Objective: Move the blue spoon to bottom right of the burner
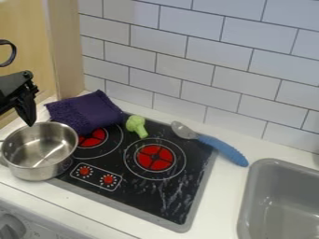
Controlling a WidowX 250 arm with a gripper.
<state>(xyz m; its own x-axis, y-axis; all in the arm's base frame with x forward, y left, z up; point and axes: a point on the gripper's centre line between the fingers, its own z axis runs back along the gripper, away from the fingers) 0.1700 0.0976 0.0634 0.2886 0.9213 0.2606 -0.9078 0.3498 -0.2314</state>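
My black gripper [26, 105] hangs at the left edge of the view, above and behind the metal pot, apart from the spoon. The blue spoon [223, 150] lies across the back right edge of the black stove top [163, 200]. Its grey bowl rests on the stove's back right corner, and its blue handle slants down to the right onto the white counter. The right burner [154, 158], with a red centre, is left of and in front of the spoon.
A metal pot [37, 161] stands on the stove's left side. A purple cloth [87, 112] lies over the back left burner area, with green toy broccoli [136, 126] beside it. The grey sink [280, 200] is at right; a tiled wall [187, 60] rises behind.
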